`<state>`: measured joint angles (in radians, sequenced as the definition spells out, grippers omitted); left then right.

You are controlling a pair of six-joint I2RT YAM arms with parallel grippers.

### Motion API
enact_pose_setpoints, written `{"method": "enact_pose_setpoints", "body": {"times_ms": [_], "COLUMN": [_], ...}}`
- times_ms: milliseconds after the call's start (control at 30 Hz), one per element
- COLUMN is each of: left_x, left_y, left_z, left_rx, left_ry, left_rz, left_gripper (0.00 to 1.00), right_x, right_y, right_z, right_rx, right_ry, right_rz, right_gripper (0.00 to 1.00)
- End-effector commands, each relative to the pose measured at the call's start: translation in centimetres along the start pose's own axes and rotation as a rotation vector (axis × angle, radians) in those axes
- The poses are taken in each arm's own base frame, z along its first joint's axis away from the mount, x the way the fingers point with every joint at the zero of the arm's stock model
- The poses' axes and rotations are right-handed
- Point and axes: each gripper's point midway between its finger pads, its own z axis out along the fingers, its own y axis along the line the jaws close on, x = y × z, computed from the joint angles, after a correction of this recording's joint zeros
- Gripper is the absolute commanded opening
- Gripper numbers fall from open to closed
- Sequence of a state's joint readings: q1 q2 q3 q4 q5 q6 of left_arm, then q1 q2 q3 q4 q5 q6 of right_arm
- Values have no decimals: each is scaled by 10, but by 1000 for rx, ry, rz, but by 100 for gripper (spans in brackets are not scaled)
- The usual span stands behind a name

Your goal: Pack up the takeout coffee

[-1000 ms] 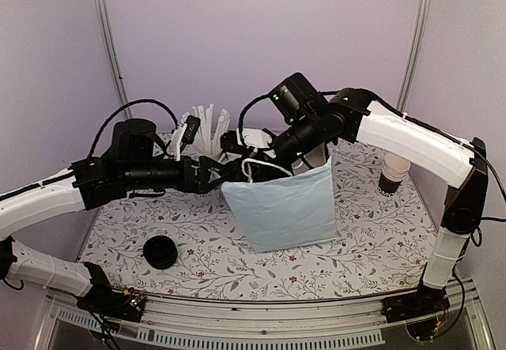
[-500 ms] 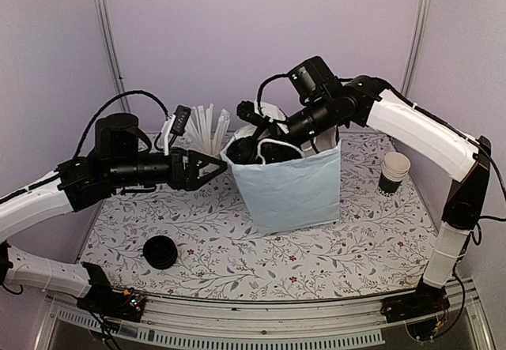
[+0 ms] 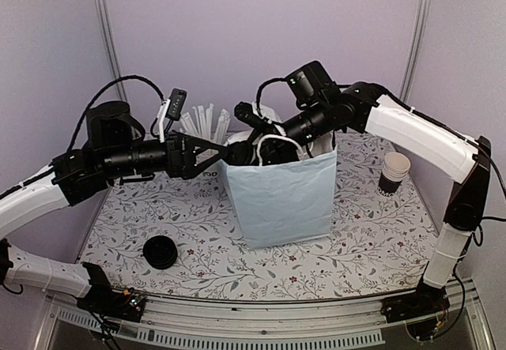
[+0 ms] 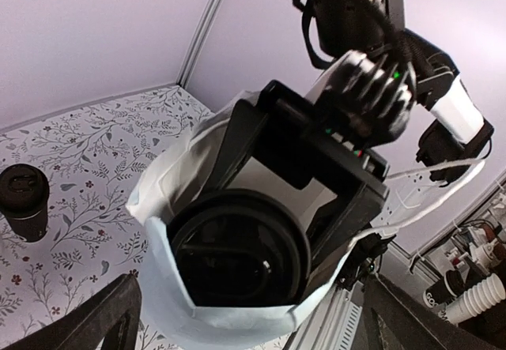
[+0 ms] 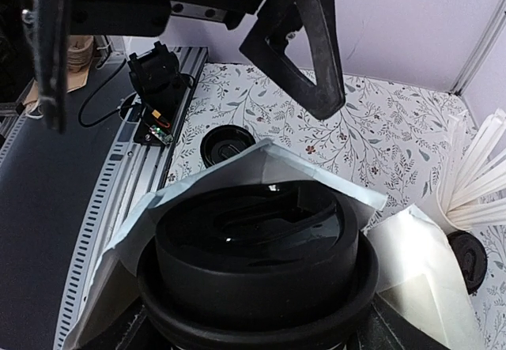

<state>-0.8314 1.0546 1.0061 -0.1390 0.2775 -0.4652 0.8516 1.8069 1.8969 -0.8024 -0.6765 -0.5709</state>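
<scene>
Grasping takeout coffee (image 5: pixel 257 239) in right gripper (image 3: pixel 265 149), inside bag (image 3: pixel 285 200); cup body hidden. Holding left gripper (image 3: pixel 217 152) agape at bag's 9 o'clock; contact unclear.

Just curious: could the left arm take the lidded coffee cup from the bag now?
Probably not: the right gripper grips the takeout coffee inside the blue bag, blocking its mouth; the left gripper stands open outside.

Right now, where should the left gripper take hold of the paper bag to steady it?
Pinch the bag's left rim at its corner fold, coming in level from the left. That thin paper edge stands upright facing the open left gripper, and the takeout coffee fills the mouth behind it.
</scene>
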Motion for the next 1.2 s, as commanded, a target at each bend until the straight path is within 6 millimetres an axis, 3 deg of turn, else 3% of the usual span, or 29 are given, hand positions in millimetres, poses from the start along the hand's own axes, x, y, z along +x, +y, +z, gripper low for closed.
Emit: {"method": "enact_pose_setpoints", "body": {"times_ms": [0,133,267,467,667,733,933,1033,1167], "left_x": [-16,-25,-21,-18,-18,-20,-20,-11,18], "left_y": [-12,-44,-71,-71,-66,-71,-94,-101,-98], "left_z": [-8,-15,-11,22,46,50,47,44,40], "left_rx": [20,83,108,82,63,86,217,261,256], "left_ry": [-74,-132,-125,-21,-1,-12,-51,-16,91], "left_rz": [30,195,383,440,465,472,487,468,428], "left_gripper": [100,94,82,55,50,41,17,1,0], "right_x": [-20,-20,-9,-3,1,3,3,-7,-34], "right_y": [-26,-16,-13,-11,-10,-10,-11,-21,-40], "right_z": [-3,9,19,23,25,26,28,19,-10], "right_rx": [122,11,-31,-38,-46,-48,-46,-18,15], "right_ry": [-64,-78,-65,-53,-46,-44,-43,-64,-147], "right_rz": [38,84,122,125,135,136,136,124,111], "right_gripper": [56,57,57,57,57,57,57,56,56]}}
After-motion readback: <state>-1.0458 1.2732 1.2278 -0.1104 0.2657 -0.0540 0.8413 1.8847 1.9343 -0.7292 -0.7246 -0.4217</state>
